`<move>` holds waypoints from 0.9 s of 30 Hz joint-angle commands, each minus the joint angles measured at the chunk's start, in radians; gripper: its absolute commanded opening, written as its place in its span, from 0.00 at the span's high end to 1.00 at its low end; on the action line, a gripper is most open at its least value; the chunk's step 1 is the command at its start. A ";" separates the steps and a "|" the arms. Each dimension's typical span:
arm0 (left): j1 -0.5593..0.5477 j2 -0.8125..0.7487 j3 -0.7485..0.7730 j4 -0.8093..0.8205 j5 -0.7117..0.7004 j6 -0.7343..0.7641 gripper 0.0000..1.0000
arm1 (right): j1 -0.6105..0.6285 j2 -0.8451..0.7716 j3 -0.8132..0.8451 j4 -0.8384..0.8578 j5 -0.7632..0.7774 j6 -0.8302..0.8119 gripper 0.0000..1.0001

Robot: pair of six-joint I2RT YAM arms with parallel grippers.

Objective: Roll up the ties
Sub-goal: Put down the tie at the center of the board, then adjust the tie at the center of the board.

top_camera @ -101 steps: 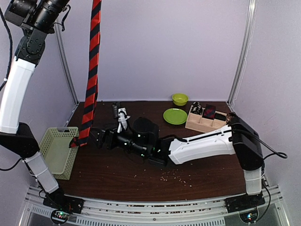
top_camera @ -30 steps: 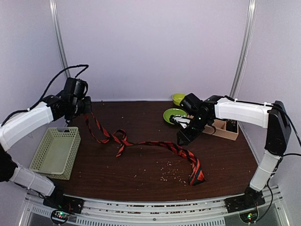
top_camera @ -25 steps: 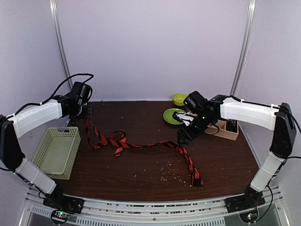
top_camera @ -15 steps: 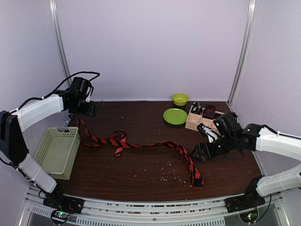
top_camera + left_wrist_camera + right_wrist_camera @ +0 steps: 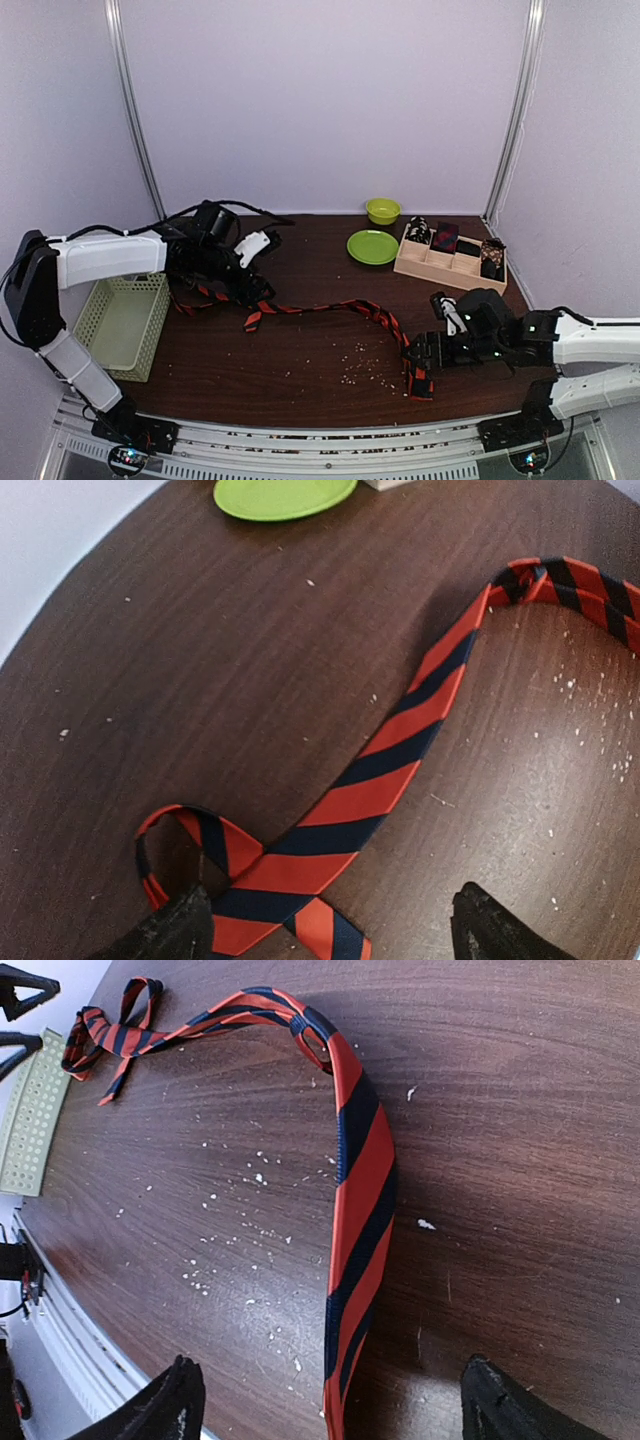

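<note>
L fingers (image 5: 172, 932) & R fingers (image 5: 176, 1402) wide apart, empty, each over orange-black tie (image 5: 405, 730) on table (image 5: 250, 630).

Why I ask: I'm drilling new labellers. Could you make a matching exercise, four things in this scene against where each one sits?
Things:
1. striped tie
2. green plate
3. mesh basket
4. wooden tray

Places:
A. at the left edge of the table
B. far right corner
C. strung across the middle
D. near the back, just left of the compartment box

Pairs: 1-C, 2-D, 3-A, 4-B
</note>
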State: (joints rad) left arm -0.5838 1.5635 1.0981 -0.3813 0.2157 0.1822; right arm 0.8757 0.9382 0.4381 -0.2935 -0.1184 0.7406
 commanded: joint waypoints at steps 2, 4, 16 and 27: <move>-0.039 0.064 -0.065 0.177 0.062 0.101 0.18 | 0.056 0.075 -0.023 0.120 0.109 0.060 0.20; -0.049 0.111 -0.055 0.180 0.066 0.120 0.21 | 0.057 0.116 -0.021 0.136 0.109 0.061 0.30; -0.100 0.308 0.047 0.161 -0.004 0.245 0.34 | 0.055 0.168 0.087 0.006 0.188 -0.060 0.66; -0.103 0.350 0.085 0.122 -0.065 0.284 0.65 | 0.042 0.296 0.128 0.021 0.095 -0.096 0.63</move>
State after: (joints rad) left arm -0.6872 1.9083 1.1522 -0.2596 0.1745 0.4416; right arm 0.9241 1.2179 0.5476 -0.2707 0.0002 0.6601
